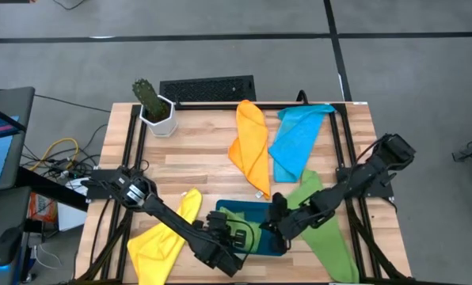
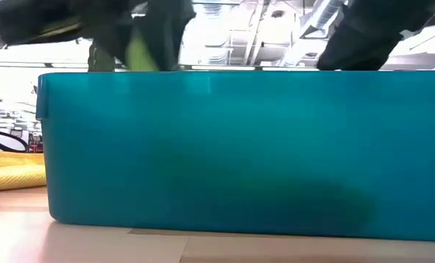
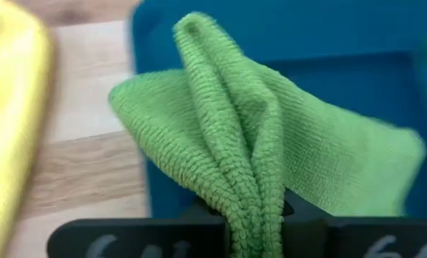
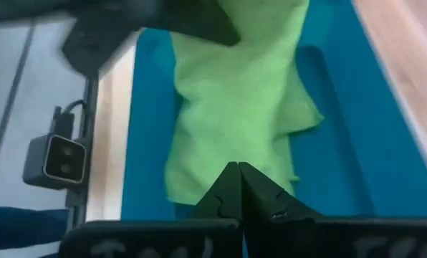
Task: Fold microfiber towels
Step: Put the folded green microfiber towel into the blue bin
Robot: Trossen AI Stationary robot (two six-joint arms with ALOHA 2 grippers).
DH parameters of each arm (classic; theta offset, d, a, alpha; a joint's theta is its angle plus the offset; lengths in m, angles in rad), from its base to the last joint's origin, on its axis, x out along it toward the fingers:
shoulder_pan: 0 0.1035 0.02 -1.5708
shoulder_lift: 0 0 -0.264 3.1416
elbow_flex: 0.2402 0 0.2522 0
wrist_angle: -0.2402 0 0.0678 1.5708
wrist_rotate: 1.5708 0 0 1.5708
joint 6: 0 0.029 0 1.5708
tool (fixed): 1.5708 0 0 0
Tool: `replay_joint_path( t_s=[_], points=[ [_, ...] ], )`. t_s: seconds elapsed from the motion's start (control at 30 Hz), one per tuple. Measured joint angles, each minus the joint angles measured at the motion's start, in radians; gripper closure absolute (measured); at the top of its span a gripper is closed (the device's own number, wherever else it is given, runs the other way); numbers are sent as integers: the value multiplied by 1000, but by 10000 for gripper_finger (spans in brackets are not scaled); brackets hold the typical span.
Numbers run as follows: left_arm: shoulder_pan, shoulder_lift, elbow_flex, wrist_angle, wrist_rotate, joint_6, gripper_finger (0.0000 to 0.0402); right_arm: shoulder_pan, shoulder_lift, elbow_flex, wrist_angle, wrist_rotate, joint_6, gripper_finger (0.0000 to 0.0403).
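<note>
A green microfiber towel (image 3: 228, 122) hangs bunched over the dark teal tray (image 1: 264, 210) near the table's front edge, between my two grippers. My left gripper (image 3: 246, 211) comes from the left and is shut on one end. My right gripper (image 4: 238, 168) comes from the right, its fingers closed on nothing near the towel's other end (image 4: 228, 107). A second green towel (image 1: 327, 226) lies flat beside the tray on the right. The yellow towel (image 1: 161, 241) lies front left. The orange towel (image 1: 252, 142) and the blue towel (image 1: 295, 138) lie at the back. My left gripper pinches a bunched, several-layered fold of the green towel (image 3: 235, 190) between its two fingers, slanting down from the table's left. The cloth spreads slack beyond the fingers over the tray. My right gripper's shut fingertips meet on nothing, slanting down from the right. The cloth hangs slack from my left gripper, above the tray floor.
A potted cactus (image 1: 153, 107) and a black keyboard (image 1: 208, 87) stand at the table's back left. In the low view the tray's wall (image 2: 239, 146) fills most of the picture. A small camera (image 4: 59, 158) sits at the table's edge.
</note>
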Motion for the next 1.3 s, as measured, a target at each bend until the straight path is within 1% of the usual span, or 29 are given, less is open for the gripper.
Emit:
replay_joint_path(
  t_s=[0.1, 0.2, 0.3, 0.37, 0.53, 0.63, 0.73, 0.87, 0.97, 1.1, 1.2, 1.3],
  points=[
    [0, 0, -32, 3, 10, -41, 401, -3, 25, -2, 9, 0, 0, 380],
    [0, 0, -66, 28, 11, -50, 401, -12, 43, 0, 36, -1, -5, 377],
    [4, 0, -86, 57, 26, -74, 401, -23, 74, 2, 97, -11, -24, 382],
    [6, 0, -92, 65, 33, -109, 401, -26, 84, -1, 103, -14, -42, 387],
    [8, 0, -92, 69, 0, -134, 395, -48, 130, 0, 182, -30, -44, 384],
    [8, 0, -92, 70, -1, -135, 373, -59, 161, 0, 213, -41, -45, 379],
    [8, 0, -92, 69, -5, -154, 340, -68, 185, 0, 222, -53, -45, 383],
    [8, 0, -83, 55, -15, -165, 293, -78, 185, 0, 208, -53, -46, 387],
    [7, -1, -81, 28, -26, -202, 263, -88, 167, 0, 204, -52, -48, 383],
    [16, -1, -81, 26, -42, -201, 235, -87, 159, 0, 235, -50, -66, 377],
    [23, -7, -81, 29, -47, -193, 219, -83, 171, 0, 264, -54, -72, 383],
    [25, -33, -81, 30, -62, -161, 202, -82, 174, 0, 257, -53, -72, 387]
  ],
)
